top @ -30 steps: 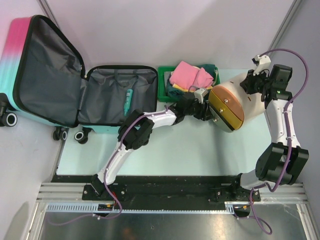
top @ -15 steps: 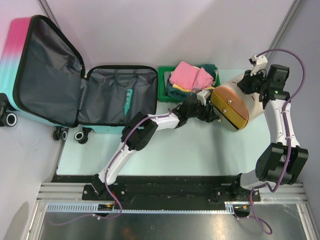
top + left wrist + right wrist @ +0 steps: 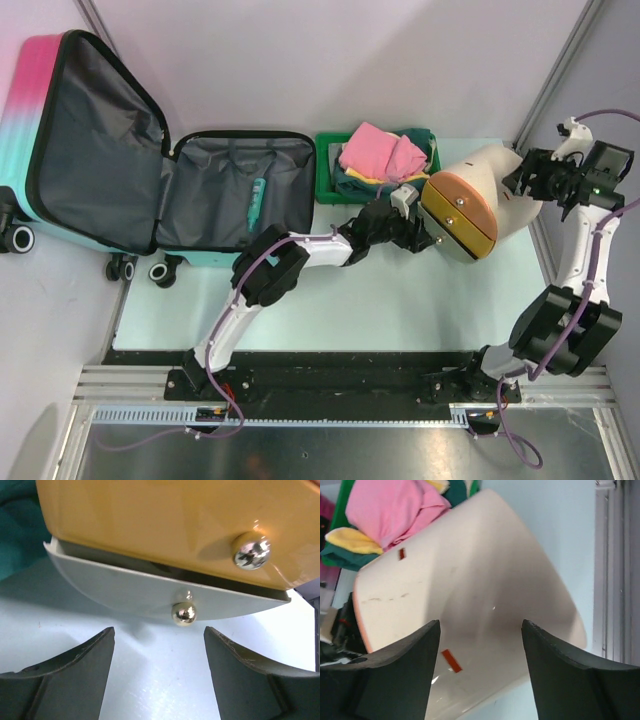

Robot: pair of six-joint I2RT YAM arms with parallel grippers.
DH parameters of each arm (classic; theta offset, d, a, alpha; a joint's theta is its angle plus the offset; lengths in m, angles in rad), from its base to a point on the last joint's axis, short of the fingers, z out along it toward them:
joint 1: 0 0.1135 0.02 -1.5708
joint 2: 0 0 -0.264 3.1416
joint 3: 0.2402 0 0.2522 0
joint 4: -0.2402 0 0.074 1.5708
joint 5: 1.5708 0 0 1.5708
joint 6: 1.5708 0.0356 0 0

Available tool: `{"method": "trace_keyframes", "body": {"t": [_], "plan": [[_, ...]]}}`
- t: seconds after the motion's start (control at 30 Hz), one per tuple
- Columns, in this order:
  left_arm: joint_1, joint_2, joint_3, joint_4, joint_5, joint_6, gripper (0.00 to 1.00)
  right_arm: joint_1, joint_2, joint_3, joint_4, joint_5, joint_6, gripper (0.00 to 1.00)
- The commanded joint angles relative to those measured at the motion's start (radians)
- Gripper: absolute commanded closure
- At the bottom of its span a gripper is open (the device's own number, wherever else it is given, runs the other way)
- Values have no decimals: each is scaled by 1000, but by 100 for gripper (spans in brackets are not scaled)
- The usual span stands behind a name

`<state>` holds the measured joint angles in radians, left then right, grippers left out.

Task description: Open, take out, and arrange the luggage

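The luggage (image 3: 90, 150) lies open at the far left, its pink-to-teal shell up and the dark grey lining (image 3: 235, 185) spread flat. A small teal item (image 3: 257, 198) rests on the lining. A white-and-orange cylinder (image 3: 470, 205) lies on its side right of centre. My left gripper (image 3: 418, 232) is open just short of its orange end (image 3: 160, 525), with a brass knob (image 3: 184, 613) ahead of the left gripper (image 3: 157, 630). Just off the white body (image 3: 470, 580), my right gripper (image 3: 522, 182) is open and holds nothing, as its own view shows (image 3: 480, 624).
A green tray (image 3: 325, 190) piled with pink, yellow and teal clothes (image 3: 380, 150) stands to the left of the cylinder. The table's right edge and a metal frame post (image 3: 612, 570) run close beside my right arm. Pale table surface (image 3: 400, 300) lies in front of the arms.
My right gripper has opened, let go of the cylinder's white body and pulled back to the right. The left gripper stays open at the orange end.
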<state>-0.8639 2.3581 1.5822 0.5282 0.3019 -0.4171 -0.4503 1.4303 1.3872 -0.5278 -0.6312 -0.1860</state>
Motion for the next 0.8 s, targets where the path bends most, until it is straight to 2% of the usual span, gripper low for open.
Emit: {"method": "trace_keyframes", "body": {"t": [0.0, 0.4, 0.57, 0.77], "plan": [[-6, -68, 4, 75, 19, 31, 23, -31, 89, 99, -26, 36, 49, 27], [-11, -31, 36, 75, 9, 6, 23, -65, 274, 245, 57, -50, 65, 24], [-14, -10, 36, 75, -27, -2, 24, -50, 314, 234, -9, -114, 28, 31], [-15, 47, 104, 75, -52, -43, 24, -13, 276, 130, -73, -139, 16, 36]]}}
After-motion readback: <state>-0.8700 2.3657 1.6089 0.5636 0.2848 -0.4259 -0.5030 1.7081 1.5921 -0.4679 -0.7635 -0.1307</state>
